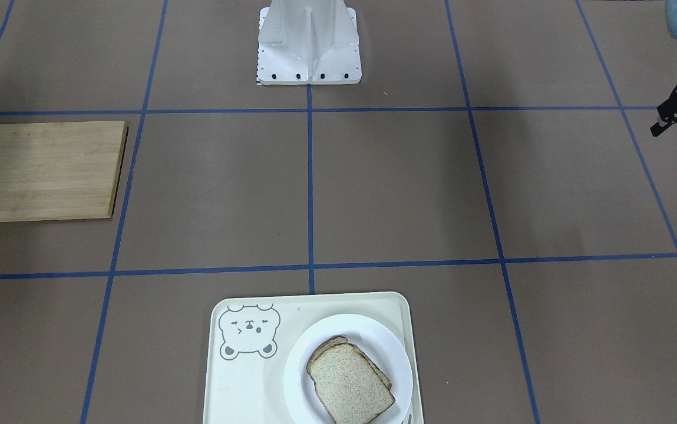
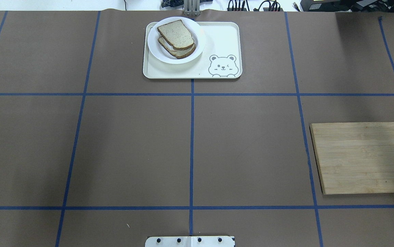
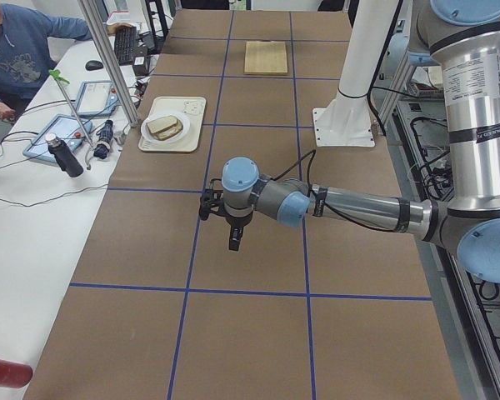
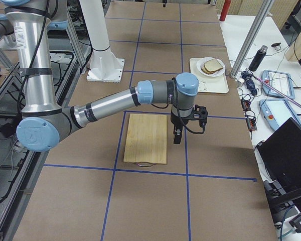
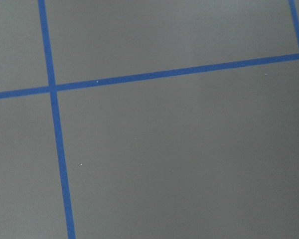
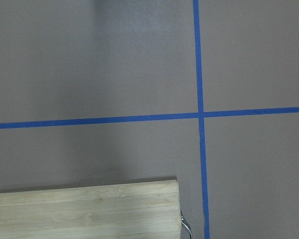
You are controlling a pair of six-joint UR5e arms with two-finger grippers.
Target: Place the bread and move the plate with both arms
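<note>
In the left-end view the left pincer point(image 3: 234, 245) hangs above the bare brown desk point(image 2: 131, 144). Its fingers are apart. From overhead, at upper middle, the bread point(image 2: 176, 33) lies on top of a second slice point(image 2: 180, 53) on the plate point(image 2: 153, 46). The plate sits in the left half of the cream bear tray point(image 2: 217, 37). At the right edge lies a bamboo cutting board point(image 2: 363, 157). In the right-end view the right pincer point(image 4: 176, 140) hangs by that board's edge, and again the fingers are apart.

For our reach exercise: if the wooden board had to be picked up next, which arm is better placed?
Right, most likely. The right gripper hangs close beside the wooden board, while the left gripper hangs far off, toward the table's other end.
</note>
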